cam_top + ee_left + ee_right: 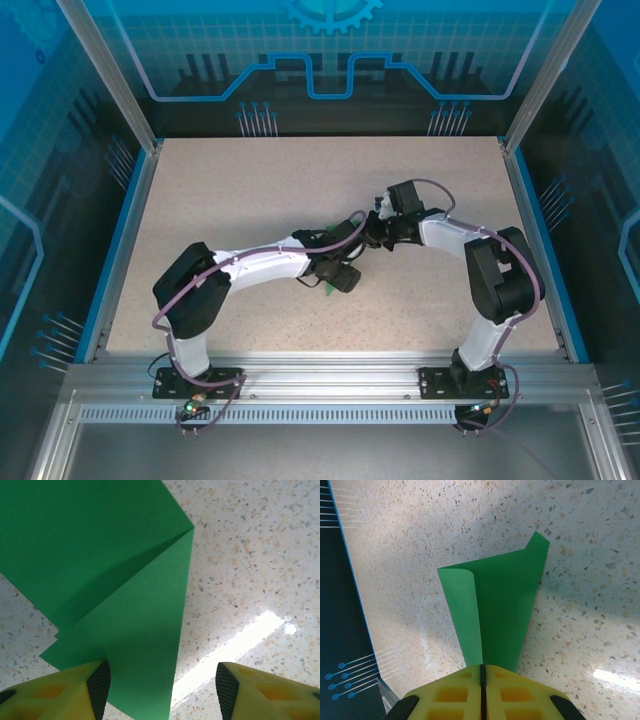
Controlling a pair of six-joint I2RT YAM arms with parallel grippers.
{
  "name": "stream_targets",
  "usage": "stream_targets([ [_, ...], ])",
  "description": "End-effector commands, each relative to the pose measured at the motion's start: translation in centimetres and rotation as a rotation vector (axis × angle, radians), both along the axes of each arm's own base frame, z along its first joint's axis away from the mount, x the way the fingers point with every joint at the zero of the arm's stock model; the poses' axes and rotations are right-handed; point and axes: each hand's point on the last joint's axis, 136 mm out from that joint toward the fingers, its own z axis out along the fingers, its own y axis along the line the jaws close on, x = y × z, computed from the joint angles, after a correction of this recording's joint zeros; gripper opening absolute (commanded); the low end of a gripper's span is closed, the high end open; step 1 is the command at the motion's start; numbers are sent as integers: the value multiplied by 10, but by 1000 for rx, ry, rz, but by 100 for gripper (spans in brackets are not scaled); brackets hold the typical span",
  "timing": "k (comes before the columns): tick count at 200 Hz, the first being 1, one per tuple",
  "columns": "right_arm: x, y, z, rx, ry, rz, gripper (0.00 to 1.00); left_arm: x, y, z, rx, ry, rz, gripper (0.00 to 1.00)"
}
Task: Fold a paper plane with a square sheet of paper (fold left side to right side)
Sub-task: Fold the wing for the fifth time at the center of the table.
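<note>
Arms [270, 262] hide most of the folded green paper [495, 610] from above; right tool [482, 671] pinches its end, left tool [162, 682] held spread over it.

1. Paper [100, 555]: thin green sheet, matt and smooth, with sharp creases.
2. Worktop [250, 555]: speckled, stone-like, smooth, and glossy enough to mirror a streak of light.
3. Fingers [55, 695]: yellow plastic, matt, moulded with hollows.
4. Pads [99, 687]: black, finely ribbed, rubbery-looking.
5. Arms [260, 265]: white and black shells of smooth plastic with a slight sheen.
6. Rail [330, 375] along the worktop's near edge: bare, dull-silver metal.
</note>
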Motion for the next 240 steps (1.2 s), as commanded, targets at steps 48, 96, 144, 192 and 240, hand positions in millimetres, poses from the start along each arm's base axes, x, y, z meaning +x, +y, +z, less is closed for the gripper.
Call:
stream_targets([
  [48,-4,7,-9,-13,45,6,9,5,1,-9,67,-14,-9,48],
  [96,-7,7,-17,-24,63,11,9,5,1,-18,89,0,-14,37],
  [144,-10,5,-22,-39,72,22,11,4,0,-18,83,5,-17,21],
  [192,-8,-5,-11,-52,22,27,19,2,-5,-18,52,22,-15,10],
  [240,-7,-49,21,-133,-120,-56,54,2,-13,-10,-57,79,-4,7],
])
